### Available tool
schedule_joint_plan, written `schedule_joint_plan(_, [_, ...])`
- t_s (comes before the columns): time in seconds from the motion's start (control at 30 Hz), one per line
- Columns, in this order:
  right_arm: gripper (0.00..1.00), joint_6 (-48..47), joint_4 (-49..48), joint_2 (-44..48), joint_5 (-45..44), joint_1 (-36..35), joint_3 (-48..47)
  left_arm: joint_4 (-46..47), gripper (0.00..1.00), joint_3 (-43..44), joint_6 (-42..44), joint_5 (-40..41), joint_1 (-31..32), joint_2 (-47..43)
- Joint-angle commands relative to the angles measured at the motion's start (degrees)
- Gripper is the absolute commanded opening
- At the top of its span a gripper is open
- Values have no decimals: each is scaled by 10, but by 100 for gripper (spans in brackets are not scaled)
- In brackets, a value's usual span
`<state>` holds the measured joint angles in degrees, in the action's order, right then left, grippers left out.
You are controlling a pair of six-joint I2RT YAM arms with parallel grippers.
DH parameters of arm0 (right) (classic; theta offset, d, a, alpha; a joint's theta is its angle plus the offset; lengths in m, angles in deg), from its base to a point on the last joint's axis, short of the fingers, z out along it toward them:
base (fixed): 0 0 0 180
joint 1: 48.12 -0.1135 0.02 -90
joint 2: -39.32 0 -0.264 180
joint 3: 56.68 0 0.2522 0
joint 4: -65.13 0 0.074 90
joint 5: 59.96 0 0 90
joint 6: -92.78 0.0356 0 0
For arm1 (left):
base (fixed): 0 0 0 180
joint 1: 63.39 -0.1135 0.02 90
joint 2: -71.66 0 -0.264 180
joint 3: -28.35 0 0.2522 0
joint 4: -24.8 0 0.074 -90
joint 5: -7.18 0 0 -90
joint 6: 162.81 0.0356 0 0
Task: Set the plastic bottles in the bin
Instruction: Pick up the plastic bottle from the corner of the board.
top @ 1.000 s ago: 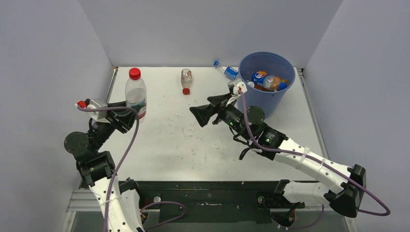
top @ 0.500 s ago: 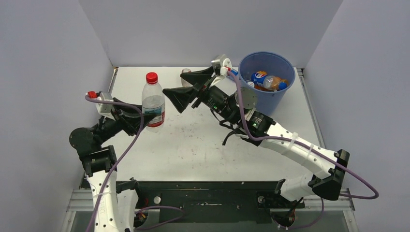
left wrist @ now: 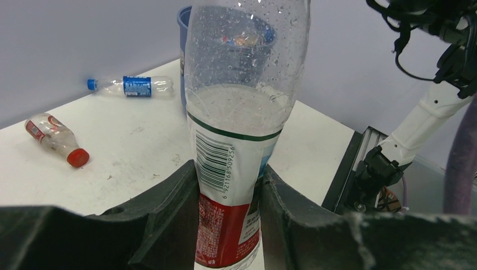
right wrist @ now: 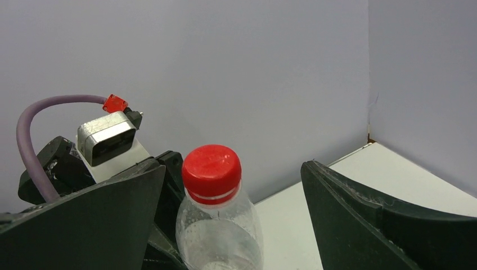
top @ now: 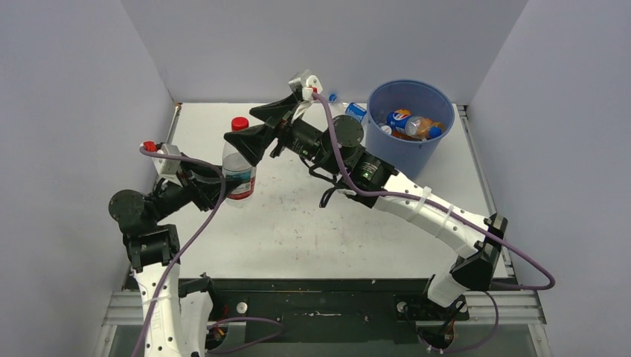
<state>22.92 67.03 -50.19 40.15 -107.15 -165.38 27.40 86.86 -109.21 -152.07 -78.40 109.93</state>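
My left gripper [top: 225,184] [left wrist: 229,188] is shut on the lower part of an upright clear bottle [top: 239,158] [left wrist: 239,107] with a red cap and a red and white label. My right gripper [top: 254,128] [right wrist: 232,169] is open, its fingers on either side of that bottle's red cap [right wrist: 212,167], not touching it. The blue bin [top: 408,160] stands at the back right with several bottles [top: 409,123] inside. A clear bottle with a blue label [top: 351,111] [left wrist: 132,86] lies just left of the bin. A small red-capped bottle [left wrist: 54,138] lies on the table, hidden in the top view.
White table [top: 298,223] boxed in by grey walls at the left, back and right. The right arm [top: 417,204] stretches diagonally across the middle of the table. A black rail [top: 320,286] runs along the near edge.
My left gripper carried the upright bottle right, toward the table's middle. My right gripper swung left from beside the bin and now straddles the bottle's cap.
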Motion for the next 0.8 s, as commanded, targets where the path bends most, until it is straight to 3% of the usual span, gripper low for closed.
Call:
schedule_joint_plan(0.0, [92, 19, 10, -18, 41, -5, -55, -53, 28, 30, 73, -12, 5, -10])
schedule_joint_plan(0.17, [71, 29, 49, -34, 51, -4, -83, -100, 29, 34, 123, -15, 6, -17])
schedule_joint_plan(0.4, [56, 29, 84, -22, 50, -4, -59, -117, 29, 32, 139, -14, 8, -31])
schedule_joint_plan(0.57, [31, 32, 91, -15, 64, -4, -42, -127, 29, 30, 147, -11, 9, -38])
schedule_joint_plan(0.63, [17, 33, 96, -12, 67, -4, -37, -124, 31, 29, 143, -6, 8, -41])
schedule_joint_plan(0.67, [9, 30, 98, -10, 68, -5, -33, -124, 37, 28, 142, -5, 8, -42])
schedule_joint_plan(0.7, [6, 27, 98, -5, 68, -5, -27, -126, 49, 29, 141, -5, 8, -43])
schedule_joint_plan(0.77, [5, 22, 86, 9, 68, -5, -6, -129, 71, 28, 140, -1, 9, -45])
